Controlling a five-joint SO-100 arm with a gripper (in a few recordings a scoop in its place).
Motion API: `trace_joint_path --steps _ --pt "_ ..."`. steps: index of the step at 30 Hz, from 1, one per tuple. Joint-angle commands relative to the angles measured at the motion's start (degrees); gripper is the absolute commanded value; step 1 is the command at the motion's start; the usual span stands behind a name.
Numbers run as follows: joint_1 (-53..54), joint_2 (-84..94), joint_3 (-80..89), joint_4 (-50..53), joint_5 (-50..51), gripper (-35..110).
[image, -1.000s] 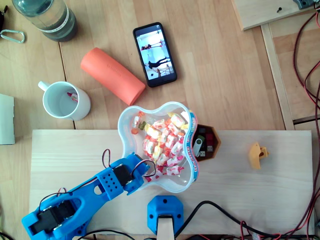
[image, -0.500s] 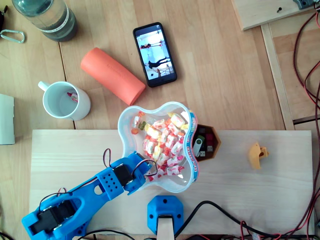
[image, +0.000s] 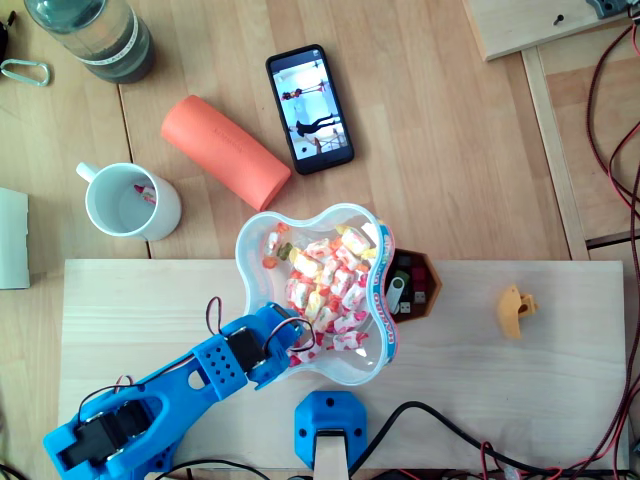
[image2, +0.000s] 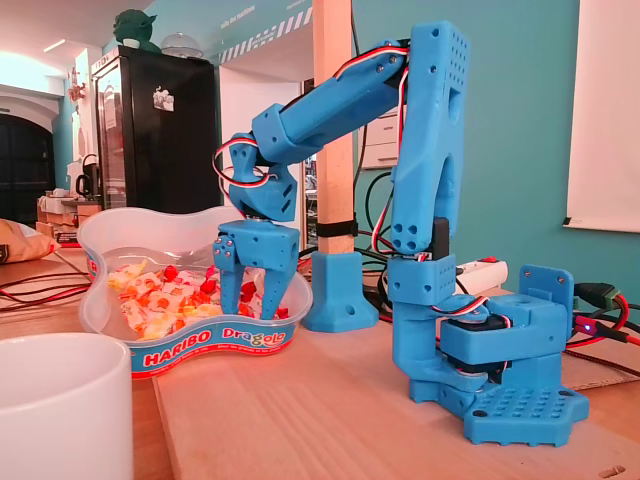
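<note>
A pale wooden surface (image: 470, 340) carries a clear, wavy-walled tub (image: 243, 262) near the overhead view's centre, heaped with sweets (image: 325, 285) wrapped in white, yellow and red; the blue arm (image: 200, 375) enters from 7 o'clock, jaws spread, tips down among the sweets at the tub's 7 o'clock edge; a clean pick, I judge, means closing on one wrapper, then lifting straight up; a white mug (image: 168, 212) sits at 10 o'clock.

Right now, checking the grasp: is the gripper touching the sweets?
Cannot tell: in the fixed view the cloudy tub blurs the tips of the gripper among the sweets.
</note>
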Motion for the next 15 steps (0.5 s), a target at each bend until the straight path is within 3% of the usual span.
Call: trace_joint_path --steps 1,15 --pt "0.5 1.1 -1.7 0.5 -0.5 16" --pt "0.9 1.2 -0.7 0.2 -0.5 16"
